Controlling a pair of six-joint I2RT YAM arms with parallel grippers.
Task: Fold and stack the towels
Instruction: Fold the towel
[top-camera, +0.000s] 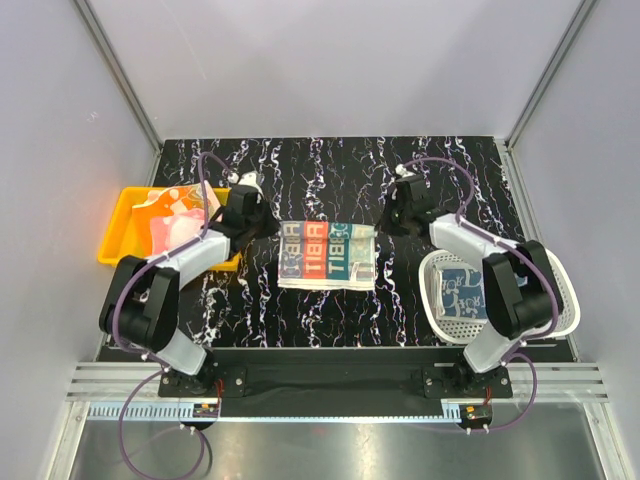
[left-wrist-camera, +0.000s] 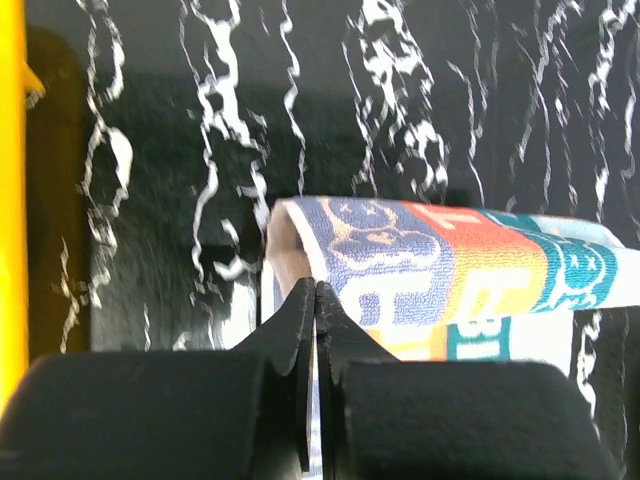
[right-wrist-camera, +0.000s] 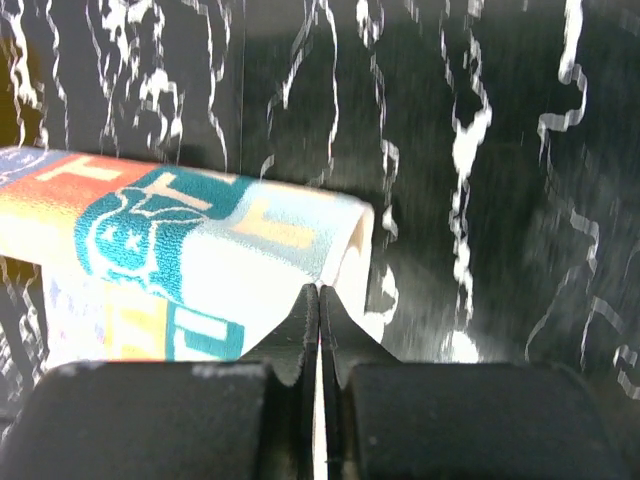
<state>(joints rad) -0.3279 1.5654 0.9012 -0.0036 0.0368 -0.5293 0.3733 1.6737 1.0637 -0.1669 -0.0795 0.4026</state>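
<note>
- One cartoon-printed orange, teal and white terry towel (top-camera: 327, 255) lies mid-fold, its far edge held up by both grippers, at the middle of the black, white-veined marble-pattern tabletop (top-camera: 330, 170). Its lettered bands face up.
- Left fingers (left-wrist-camera: 290, 325) are pressed tip to tip with the towel's far left corner caught between them. In the overhead view they sit at about 10 o'clock from the towel, at its far left corner. In the left wrist view the towel's rounded folded edge shows right behind the tips.
- Right fingers (right-wrist-camera: 345, 330) are likewise closed flat together and grip the towel's far right corner. They sit at about 2 o'clock from the towel, at its far right corner.
- At 9 o'clock from the towel, a yellow plastic tray (top-camera: 118, 225) holds a crumpled pink and orange cloth (top-camera: 170, 215).
- At 4 o'clock, a white mesh basket (top-camera: 566, 300) holds a blue and white printed cloth (top-camera: 462, 290), partly hidden by the right arm.
</note>
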